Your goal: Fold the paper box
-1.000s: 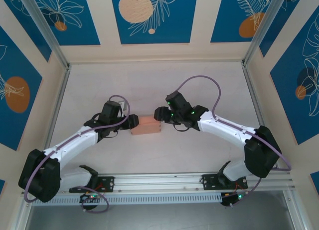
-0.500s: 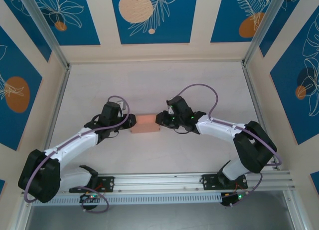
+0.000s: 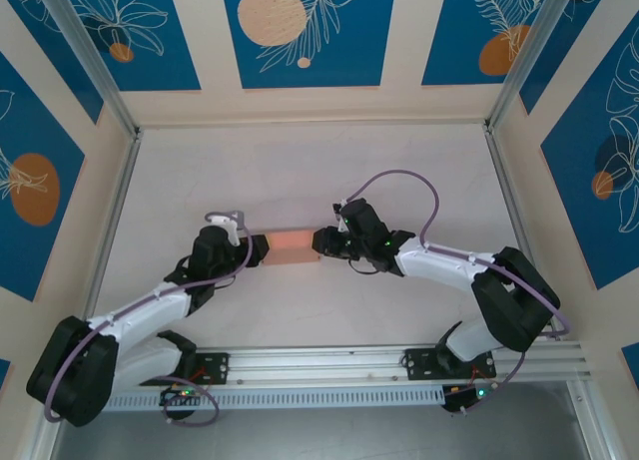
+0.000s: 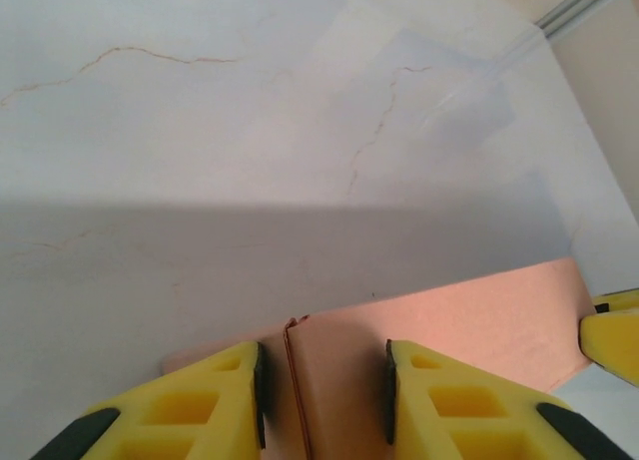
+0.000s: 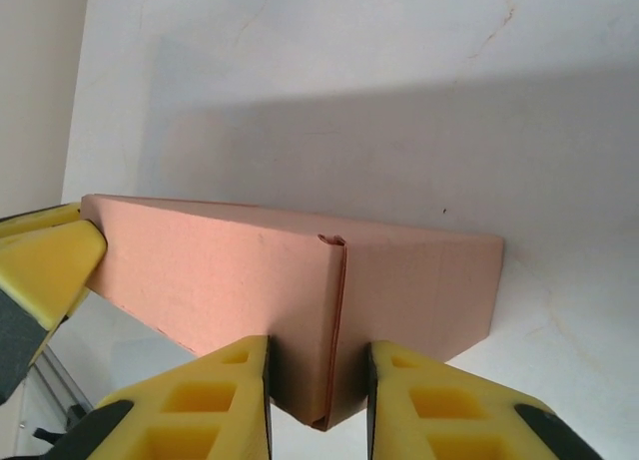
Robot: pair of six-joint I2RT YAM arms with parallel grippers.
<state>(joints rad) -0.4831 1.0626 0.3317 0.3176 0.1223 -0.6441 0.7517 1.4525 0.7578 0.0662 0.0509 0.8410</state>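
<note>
Salmon-pink paper box [image 3: 292,247] of thin matte card sits midway between the arms, seemingly held just off the pale, faintly veined table [image 3: 300,171]. It is a flattish sleeve with crisp creases and a lapped seam near each end. The left gripper [image 3: 255,250] has its chunky yellow plastic fingers [image 4: 200,410] narrowed onto one end, and the right gripper [image 3: 321,242] pinches the other end the same way. The body looks formed. Squaring it up and closing the ends probably remain — I cannot tell whether there are end flaps.
</note>
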